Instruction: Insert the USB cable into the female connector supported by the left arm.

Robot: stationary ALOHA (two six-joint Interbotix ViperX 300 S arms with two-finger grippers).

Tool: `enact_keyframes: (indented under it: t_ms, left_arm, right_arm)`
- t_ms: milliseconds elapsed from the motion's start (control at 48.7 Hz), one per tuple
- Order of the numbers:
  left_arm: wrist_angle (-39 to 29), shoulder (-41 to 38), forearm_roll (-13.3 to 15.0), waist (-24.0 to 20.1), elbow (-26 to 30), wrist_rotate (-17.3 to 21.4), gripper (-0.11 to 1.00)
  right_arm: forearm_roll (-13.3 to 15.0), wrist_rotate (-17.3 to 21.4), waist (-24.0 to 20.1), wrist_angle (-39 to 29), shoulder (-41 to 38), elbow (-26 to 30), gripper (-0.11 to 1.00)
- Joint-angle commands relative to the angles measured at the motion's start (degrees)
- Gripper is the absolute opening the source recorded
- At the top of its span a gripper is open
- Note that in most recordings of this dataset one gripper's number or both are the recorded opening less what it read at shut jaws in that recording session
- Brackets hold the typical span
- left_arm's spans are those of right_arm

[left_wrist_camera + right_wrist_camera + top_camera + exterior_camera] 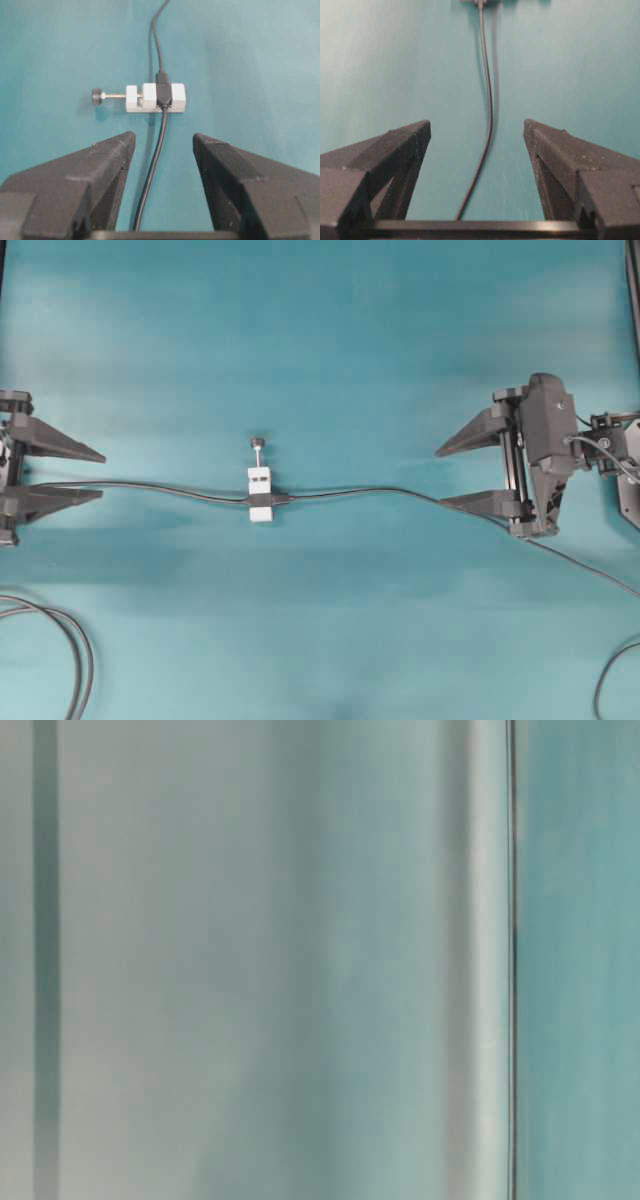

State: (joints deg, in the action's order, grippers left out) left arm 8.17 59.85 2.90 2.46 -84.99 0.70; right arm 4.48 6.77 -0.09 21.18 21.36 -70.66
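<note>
The female connector lies mid-table, clamped in a white block with a black-knobbed screw. Its cable runs left between the fingers of my left gripper, which is open and touches nothing. The USB cable comes from the right, and its black plug sits end to end with the connector at the block. No metal tip shows. My right gripper is open and straddles that cable well right of the block.
Loose grey cable loops lie at the bottom left, and another cable curves at the bottom right. The teal table surface fills the scene. The table-level view is a blur showing none of the task's things.
</note>
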Motion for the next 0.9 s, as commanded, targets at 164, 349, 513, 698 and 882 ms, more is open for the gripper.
enact_keyframes:
  t_ms: [164, 349, 513, 698, 882]
  left_arm:
    - [-0.5, 1.4, -0.1, -0.3, -1.0, -0.4, 0.63]
    - [0.0, 1.4, -0.1, -0.3, -0.5, -0.2, 0.63]
    - [-0.4, 1.4, -0.2, -0.3, -1.4, 0.1, 0.63]
    - [-1.8, 1.4, -0.2, -0.3, -1.4, 0.2, 0.63]
    - [-1.9, 1.4, -0.2, -0.3, -1.1, 0.3, 0.63]
  right_arm:
    - [0.1, 0.0, 0.0, -12.7, 0.6, -0.3, 0.77]
    - [0.1, 0.0, -0.1, -22.5, 0.6, 0.8, 0.77]
    - [0.1, -0.2, 0.0, -25.7, 0.6, 2.2, 0.77]
    - [0.1, -0.1, -0.1, -25.7, 0.6, 3.8, 0.77]
    - [0.1, 0.0, 0.0, -25.6, 1.1, 6.9, 0.77]
